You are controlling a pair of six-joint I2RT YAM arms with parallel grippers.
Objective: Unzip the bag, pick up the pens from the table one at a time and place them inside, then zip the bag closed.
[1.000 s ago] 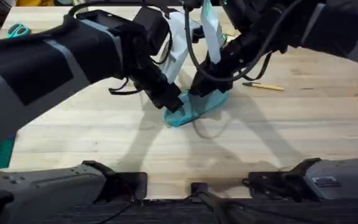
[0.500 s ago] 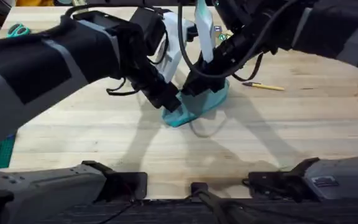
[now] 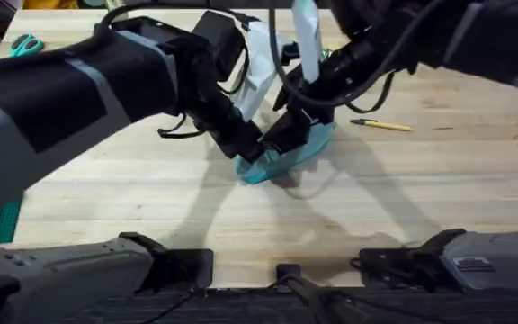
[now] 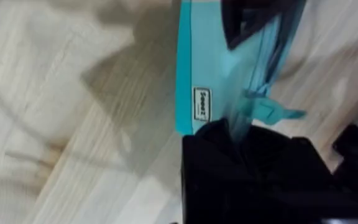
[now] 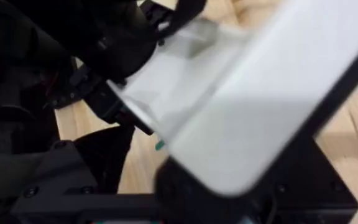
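Overhead: both arms meet at the bag (image 3: 286, 157) mid-surface (image 3: 106, 193).
Left fingers (image 3: 252, 146) pinch the bag's near end; right fingers (image 3: 281, 142) touch it, opening unclear, higher and nearer the left than before. A yellow pen (image 3: 381, 125) lies apart.

Pale wooden tabletop (image 3: 439, 189) carries a teal bag (image 3: 288, 155), a yellow pen (image 3: 381, 125) and green scissors (image 3: 26, 44)

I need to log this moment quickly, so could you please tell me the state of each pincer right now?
Left pincer: shut on the bag, at its near end.
Right pincer: down at the bag's top; open or shut cannot be told.
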